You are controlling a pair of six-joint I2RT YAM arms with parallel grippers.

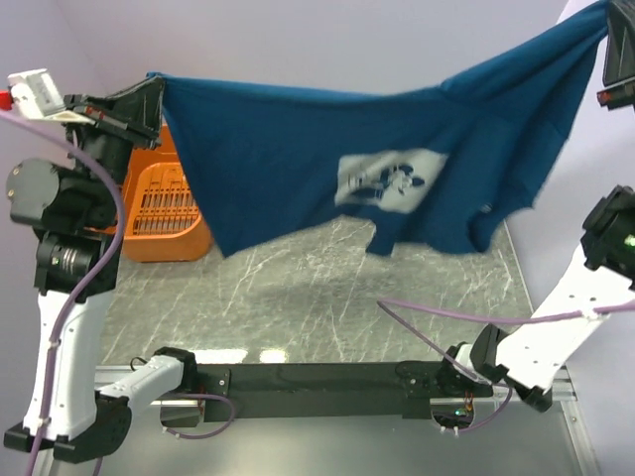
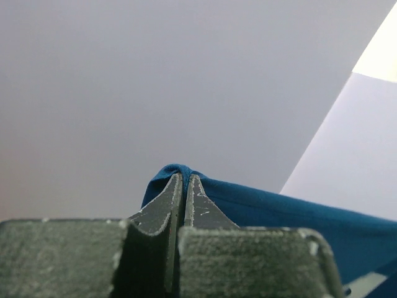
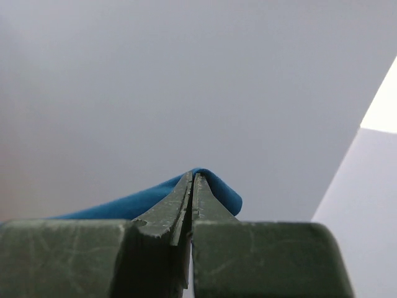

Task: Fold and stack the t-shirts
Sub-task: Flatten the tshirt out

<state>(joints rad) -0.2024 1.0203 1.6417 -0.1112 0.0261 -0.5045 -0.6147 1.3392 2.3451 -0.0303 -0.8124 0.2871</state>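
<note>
The dark blue t-shirt [image 1: 327,149] with a white cartoon print [image 1: 389,180] hangs stretched in the air between both arms, above the table. My left gripper [image 1: 151,91] is shut on its upper left corner; in the left wrist view the cloth [image 2: 279,208] folds over the closed fingertips [image 2: 185,180]. My right gripper [image 1: 609,28] is shut on its upper right corner at the frame's top right; in the right wrist view the cloth [image 3: 155,198] wraps over the closed tips [image 3: 193,178]. The shirt's lower edge hangs loose, clear of the table.
An orange plastic basket [image 1: 164,208] stands at the back left of the marbled table [image 1: 327,297], partly behind the shirt and the left arm. Pale walls close in at the back and right. Purple cables [image 1: 437,307] run by the arm bases.
</note>
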